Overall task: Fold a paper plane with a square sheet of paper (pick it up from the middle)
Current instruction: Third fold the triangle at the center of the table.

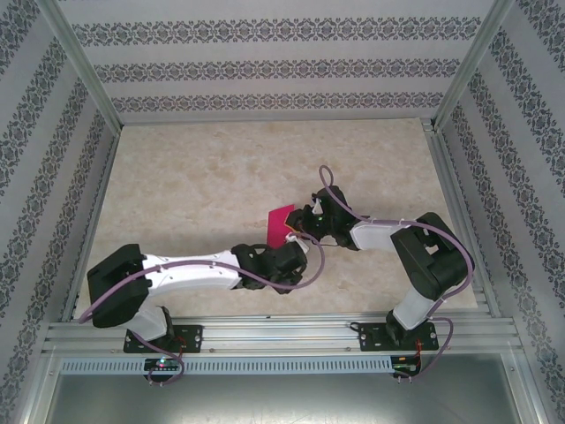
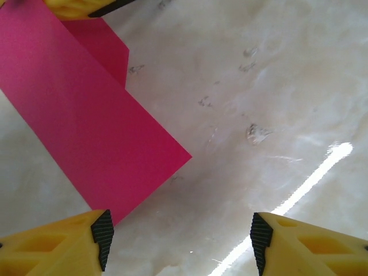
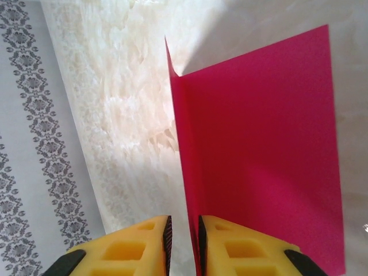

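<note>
Pale, marbled beige tabletop (image 1: 194, 177) spreads under both arms. It is shut in by walls (image 1: 265, 71) papered in grey patterned stripes, and an aluminium rail (image 1: 282, 334) runs on the arms' side of the square sheet of paper (image 1: 281, 223).

That magenta sheet sits near the table's middle and is already creased. One layer lies flat, and another seems to be lifted off it along a fold.

Just right of the sheet, the right gripper (image 3: 184, 236) has its fingers drawn almost together, the sheet's thin edge standing loose between the pads. I judge it is about to grip the flap so that it can be carried over along the crease.

On the near side of the sheet the left gripper (image 2: 181, 238) hovers with fingers spread wide, gripping nothing. One pad is just beside the sheet's near corner. It is probably placed there to press the flat layer down or sharpen the fold.

Around the sheet the surface is glossy, with a few smudges and a bright streak of glare.
</note>
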